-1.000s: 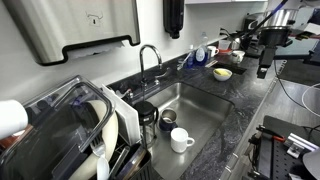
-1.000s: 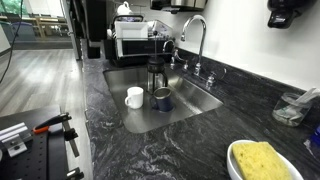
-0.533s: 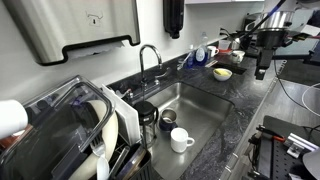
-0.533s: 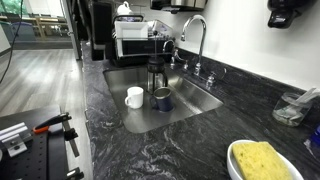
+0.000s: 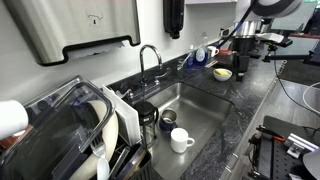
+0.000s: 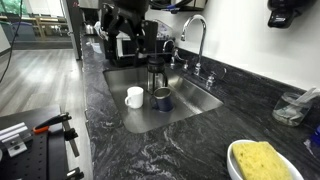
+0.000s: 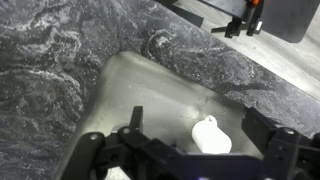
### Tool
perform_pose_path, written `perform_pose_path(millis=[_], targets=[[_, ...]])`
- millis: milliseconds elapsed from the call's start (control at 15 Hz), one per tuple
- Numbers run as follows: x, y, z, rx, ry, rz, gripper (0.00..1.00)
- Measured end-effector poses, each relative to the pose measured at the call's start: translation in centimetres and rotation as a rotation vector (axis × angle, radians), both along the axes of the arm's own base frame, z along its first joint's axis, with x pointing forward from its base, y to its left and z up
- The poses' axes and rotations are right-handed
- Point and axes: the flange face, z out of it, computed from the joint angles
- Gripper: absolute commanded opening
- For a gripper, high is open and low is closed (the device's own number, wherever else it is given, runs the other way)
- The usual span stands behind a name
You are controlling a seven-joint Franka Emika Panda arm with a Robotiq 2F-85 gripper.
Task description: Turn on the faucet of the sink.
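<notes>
Both exterior views reach me evenly lit and fairly sharp. Daylight pours in at the window, and the white wall is close to washed out. The steel sink shows soft glare across its floor. My arm is fairly sharp in both. The wrist view is dimmer and soft in places. There the countertop speckle stays distinct, and the gripper is a dark, unfocused shape.

faucet behind the sink, mug and cup inside the sink, dish rack beside it
</notes>
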Motion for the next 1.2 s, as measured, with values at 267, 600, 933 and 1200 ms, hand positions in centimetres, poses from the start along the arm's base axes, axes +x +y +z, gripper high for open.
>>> perform_pose_path(millis=[267, 600, 933, 1200], targets=[[4.7, 0.7, 0.2, -0.107, -0.041, 0.17, 1.0], [7.5, 1.2, 1.2, -0.198, -0.047, 0.278, 1.0], [7.5, 1.0, 1.1, -0.198, -0.044, 0.281, 1.0], [9.1, 1.3, 2.2, -0.257, -0.173, 0.346, 1.0]])
